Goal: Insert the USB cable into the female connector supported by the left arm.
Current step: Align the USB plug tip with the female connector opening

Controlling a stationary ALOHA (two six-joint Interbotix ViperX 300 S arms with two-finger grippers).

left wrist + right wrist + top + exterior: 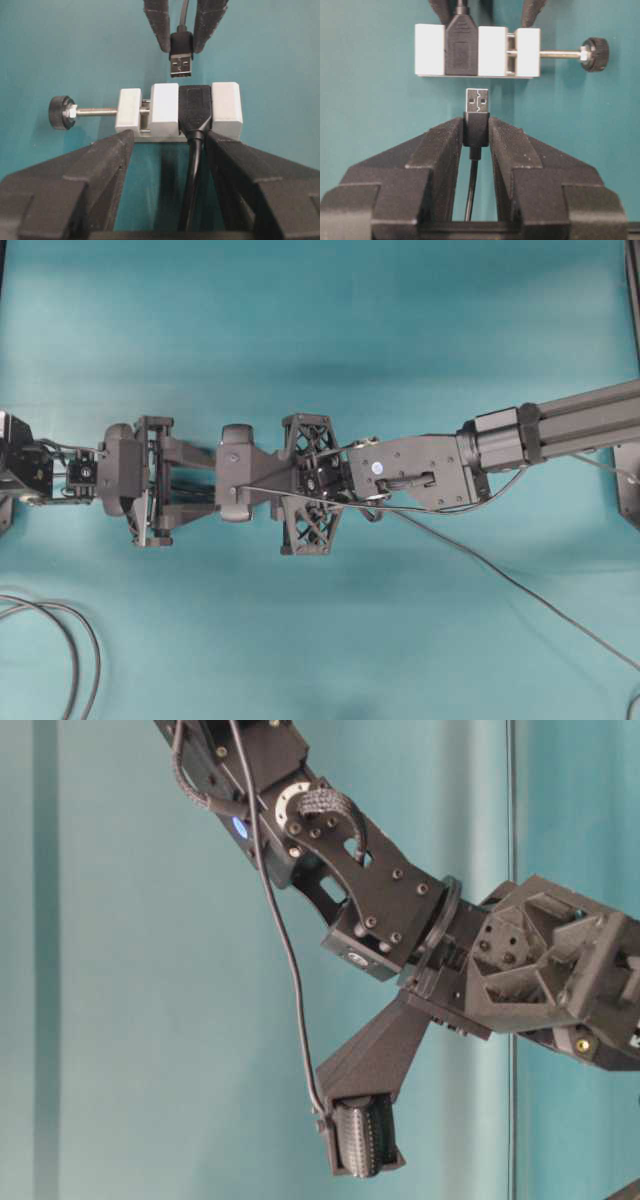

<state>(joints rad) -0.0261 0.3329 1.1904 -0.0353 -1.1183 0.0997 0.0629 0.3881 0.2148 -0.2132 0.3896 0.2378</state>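
Note:
In the left wrist view, my left gripper is shut on the female connector, a white block with a black socket and a screw knob at the left. My right gripper is shut on the USB cable's dark plug. Its silvery tip hangs just short of the socket, a little to its left, with a small gap. In the right wrist view, my right gripper holds the plug, tip facing the connector.
The teal table lies under both arms. The USB cable trails from the right arm to the lower right edge. Looped dark cables lie at the lower left. In the table-level view a cable runs down to the wrist camera.

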